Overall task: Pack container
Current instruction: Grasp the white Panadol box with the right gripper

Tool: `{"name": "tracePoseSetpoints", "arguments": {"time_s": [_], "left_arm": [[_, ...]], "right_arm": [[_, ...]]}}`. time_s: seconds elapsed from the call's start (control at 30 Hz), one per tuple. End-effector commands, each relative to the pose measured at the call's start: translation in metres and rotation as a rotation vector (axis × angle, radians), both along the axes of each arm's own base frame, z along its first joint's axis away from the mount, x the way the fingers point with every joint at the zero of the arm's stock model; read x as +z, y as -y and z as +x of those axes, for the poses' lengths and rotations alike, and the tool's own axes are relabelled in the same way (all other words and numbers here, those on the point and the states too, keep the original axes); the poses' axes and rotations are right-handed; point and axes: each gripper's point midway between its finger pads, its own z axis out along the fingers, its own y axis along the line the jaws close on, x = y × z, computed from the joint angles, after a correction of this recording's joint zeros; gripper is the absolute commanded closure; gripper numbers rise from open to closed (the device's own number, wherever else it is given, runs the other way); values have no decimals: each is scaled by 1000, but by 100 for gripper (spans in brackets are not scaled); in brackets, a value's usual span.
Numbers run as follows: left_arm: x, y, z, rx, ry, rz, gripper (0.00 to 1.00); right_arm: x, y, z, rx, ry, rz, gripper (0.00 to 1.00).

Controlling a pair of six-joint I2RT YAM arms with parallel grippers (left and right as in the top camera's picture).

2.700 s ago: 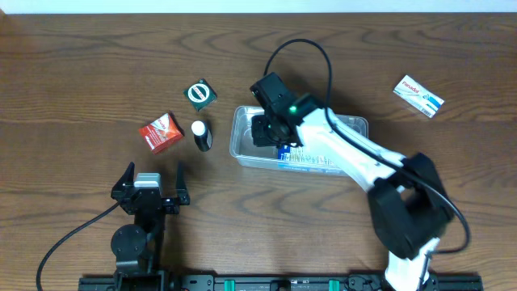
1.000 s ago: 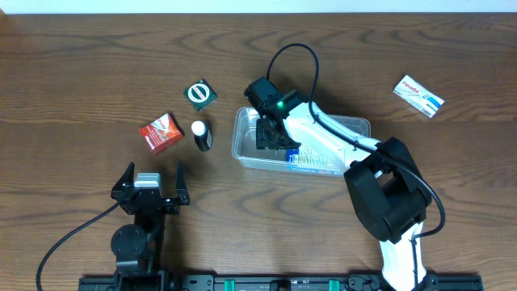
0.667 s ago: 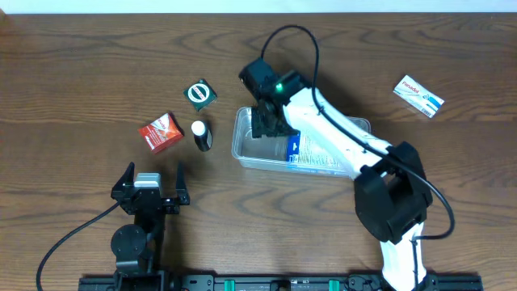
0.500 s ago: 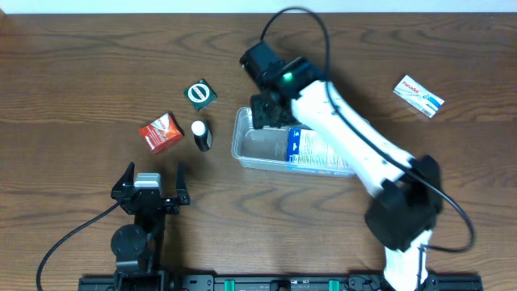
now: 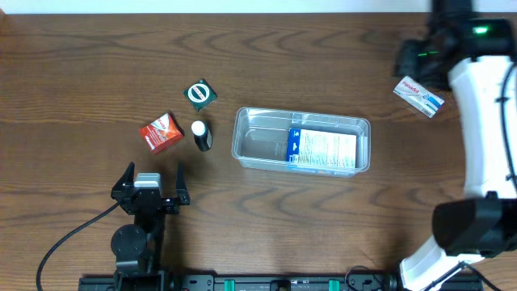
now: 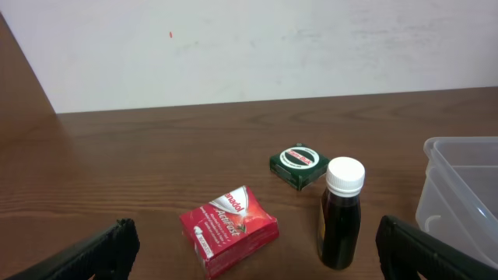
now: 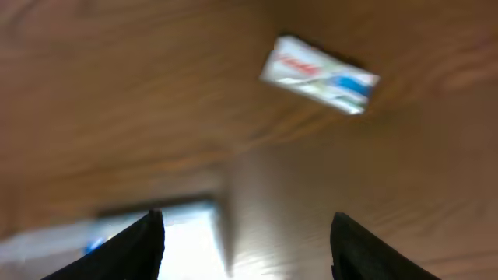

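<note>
The clear container point(image 5: 258, 141) stands mid-table with a blue-and-white box point(image 5: 321, 149) lying flat in its right half. My right gripper point(image 5: 417, 60) is open and empty at the far right, high above a white-and-blue box point(image 5: 418, 95). That box also shows in the blurred right wrist view point(image 7: 319, 74), ahead of the open fingers point(image 7: 245, 233). My left gripper point(image 5: 150, 179) is open and empty near the front left. Beyond it lie a red box point(image 6: 229, 230), a dark bottle with a white cap point(image 6: 342, 211) and a green box point(image 6: 299, 166).
The red box point(image 5: 161, 132), bottle point(image 5: 201, 135) and green box point(image 5: 200, 94) sit close together just left of the container. The container's corner point(image 6: 459, 194) shows at the right of the left wrist view. A pale wall stands behind the table.
My right gripper let go of the blue-and-white box inside the container, lifted out and swung to the far right, over the white-and-blue box. The left arm has not moved.
</note>
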Motion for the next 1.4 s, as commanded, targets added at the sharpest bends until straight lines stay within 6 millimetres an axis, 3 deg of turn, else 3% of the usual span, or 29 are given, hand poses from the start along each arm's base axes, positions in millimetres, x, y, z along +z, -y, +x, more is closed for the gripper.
{"name": "tracePoseSetpoints", "arguments": {"time_s": [0.0,0.17,0.4,0.53,0.83,1.17,1.3,1.37], "left_arm": [[-15,0,-1,-1,-46,-12,2],[-15,0,-1,-1,-46,-12,2],[-15,0,-1,-1,-46,-12,2],[-15,0,-1,-1,-46,-12,2],[-15,0,-1,-1,-46,-12,2],[-15,0,-1,-1,-46,-12,2],[-15,0,-1,-1,-46,-12,2],[-15,0,-1,-1,-46,-12,2]], "right_arm": [[-21,29,9,30,-29,16,34],[-52,63,36,217,-46,-87,32],[-129,70,56,487,-184,-157,27],[-161,72,63,579,-223,-175,27],[-198,84,76,674,-244,-214,27],[-238,105,63,651,-304,-156,30],[-246,105,60,651,-313,-127,36],[-247,103,60,643,-310,-113,43]]}}
